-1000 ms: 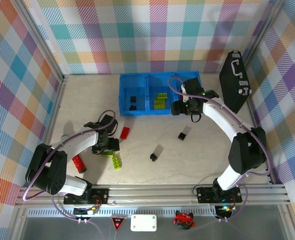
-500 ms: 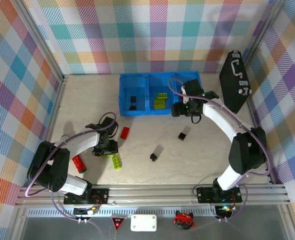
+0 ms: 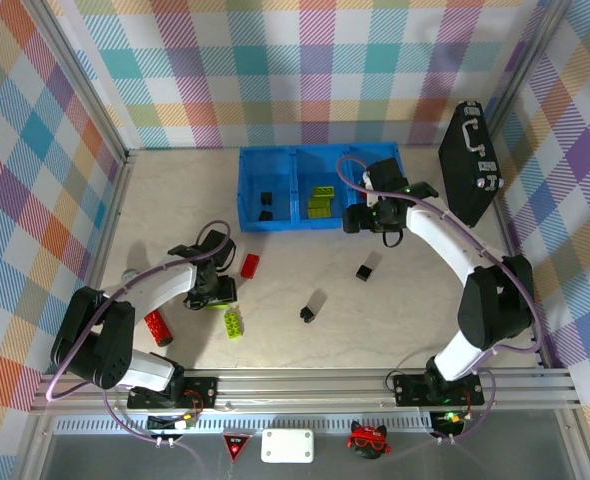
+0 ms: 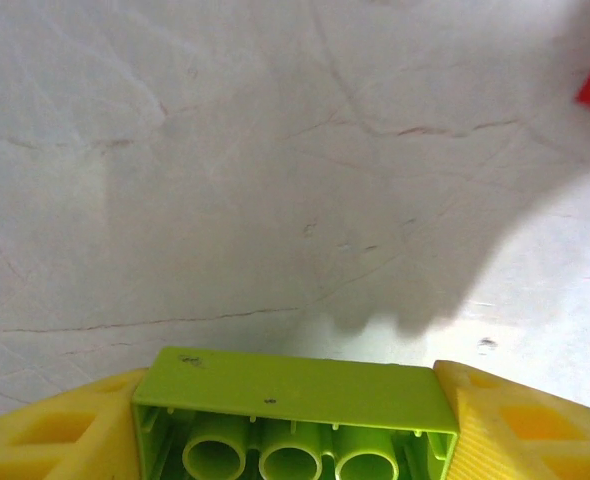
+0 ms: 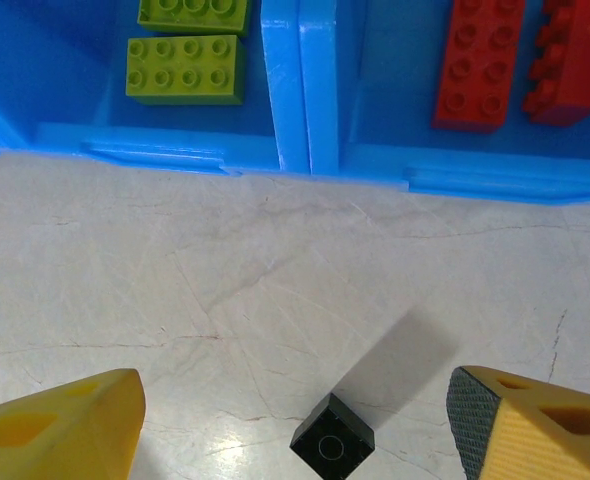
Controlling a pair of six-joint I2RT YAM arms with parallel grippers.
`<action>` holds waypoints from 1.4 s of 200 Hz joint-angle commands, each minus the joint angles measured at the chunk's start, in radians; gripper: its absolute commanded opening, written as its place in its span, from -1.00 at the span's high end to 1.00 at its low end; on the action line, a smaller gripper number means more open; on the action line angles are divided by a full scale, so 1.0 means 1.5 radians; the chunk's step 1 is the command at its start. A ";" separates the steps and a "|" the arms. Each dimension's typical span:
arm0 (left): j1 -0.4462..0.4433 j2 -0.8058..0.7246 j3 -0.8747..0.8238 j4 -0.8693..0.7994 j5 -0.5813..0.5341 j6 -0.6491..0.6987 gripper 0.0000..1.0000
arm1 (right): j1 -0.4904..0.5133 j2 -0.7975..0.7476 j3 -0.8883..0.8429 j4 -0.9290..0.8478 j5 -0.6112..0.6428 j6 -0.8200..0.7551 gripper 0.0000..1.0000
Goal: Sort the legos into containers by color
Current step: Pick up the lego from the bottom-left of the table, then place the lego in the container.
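A black handled case (image 3: 472, 160) is standing on edge at the upper right of the overhead frame, close to the right wall, its handle facing inward. A pale, veined table (image 3: 395, 310) is spreading across the middle, and pastel plaid walls (image 3: 305, 70) are enclosing it at the top, left and right. An aluminium rail (image 3: 315, 385) is running along the bottom. Below it a white box (image 3: 287, 445) is sitting at bottom centre, a red triangle marker (image 3: 236, 445) just left of it.

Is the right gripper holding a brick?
No, the right gripper stands open, with a small black brick lying untouched on the table below its jaws.
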 commanded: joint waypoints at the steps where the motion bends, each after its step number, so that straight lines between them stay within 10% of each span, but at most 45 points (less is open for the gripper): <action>1: -0.007 -0.021 0.032 -0.023 0.027 -0.002 -0.20 | -0.005 -0.034 -0.011 -0.005 0.007 0.002 -0.61; 148: -0.163 0.226 0.407 -0.011 0.082 0.029 -0.19 | -0.033 -0.178 -0.108 -0.038 0.071 0.017 -0.67; 280: -0.170 0.492 0.757 0.085 0.107 -0.023 -0.18 | -0.055 -0.264 -0.149 -0.070 0.098 0.022 -0.73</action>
